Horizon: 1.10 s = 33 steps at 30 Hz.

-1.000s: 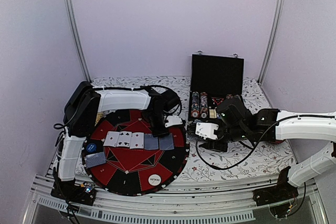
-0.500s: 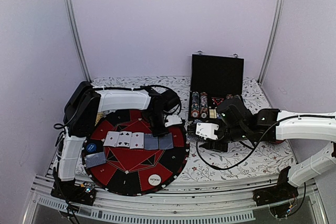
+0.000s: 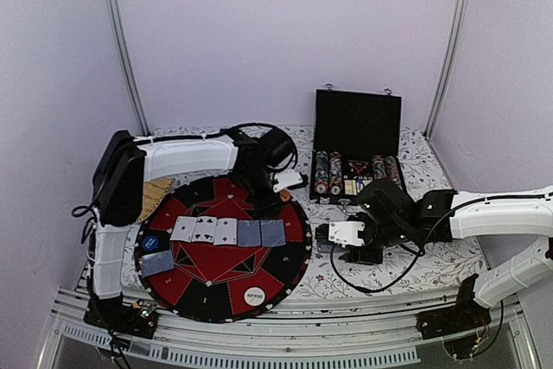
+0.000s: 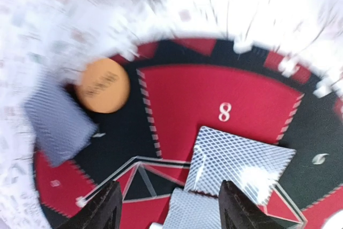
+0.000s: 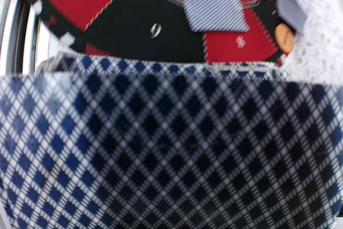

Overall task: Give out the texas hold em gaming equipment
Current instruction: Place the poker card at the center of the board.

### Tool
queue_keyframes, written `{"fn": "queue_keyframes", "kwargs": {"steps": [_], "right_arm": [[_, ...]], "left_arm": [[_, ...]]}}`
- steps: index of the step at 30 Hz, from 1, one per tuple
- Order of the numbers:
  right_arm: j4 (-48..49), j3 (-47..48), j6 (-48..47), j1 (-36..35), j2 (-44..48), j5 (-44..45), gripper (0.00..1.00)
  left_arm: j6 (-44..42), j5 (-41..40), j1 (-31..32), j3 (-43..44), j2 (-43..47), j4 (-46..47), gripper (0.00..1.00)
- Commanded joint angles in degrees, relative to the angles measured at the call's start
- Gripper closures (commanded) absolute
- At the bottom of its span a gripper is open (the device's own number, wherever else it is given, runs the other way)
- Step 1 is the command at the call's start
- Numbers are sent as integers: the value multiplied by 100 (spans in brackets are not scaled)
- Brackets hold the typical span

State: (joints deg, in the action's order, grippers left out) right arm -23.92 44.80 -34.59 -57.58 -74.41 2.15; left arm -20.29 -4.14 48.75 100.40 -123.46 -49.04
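Left gripper [image 4: 171, 199]: fingers apart, nothing between them, hovering over sector 8 of round red-black mat [image 3: 289, 261].
Right gripper [image 3: 328, 235]: at mat's right edge, clamped on deck of blue-diamond-backed cards [image 5: 171, 148]; fingers hidden behind it.
On mat:
- face-up cards [image 3: 205, 229]: three, in centre row.
- face-down cards [image 3: 261, 232]: four. Two end that row, one at left side, one just beside orange disc [image 4: 102, 85].
- orange disc: one.
- blue disc [image 3: 151, 244]: one, left side.
- DEALER disc [image 3: 254, 295]: one, near edge.

The top view looks down from the near side over the table [image 3: 432, 267]; both wrist views sit close. These share the round board [image 4: 182, 92] and orange disc [image 5: 283, 37]
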Motion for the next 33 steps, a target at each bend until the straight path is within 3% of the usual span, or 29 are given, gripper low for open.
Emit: {"fn": "queue_keyframes", "kwargs": {"steps": [1,6,12,20,33], "right_arm": [[-305,-184,-276,197,-225,-215,43],[-610,-213,-495,465,-526,-564,43],[-985,-237,-763,849,-745,-690,43],[-954,-277,-966,1209,-1164,-732,43],[-1103,29,-960,1222,-2127,-49,38]], "left_arm": [[560,225,-28,-158,990,458,35],[919,427,-34,-1495,2464,1056,31],[1297,310,-114,-2783,3631,1448,29],[1469,419,-614,-3574,4919,1731,21],[1502,458,-850,-3475,4946,1696,19]]}}
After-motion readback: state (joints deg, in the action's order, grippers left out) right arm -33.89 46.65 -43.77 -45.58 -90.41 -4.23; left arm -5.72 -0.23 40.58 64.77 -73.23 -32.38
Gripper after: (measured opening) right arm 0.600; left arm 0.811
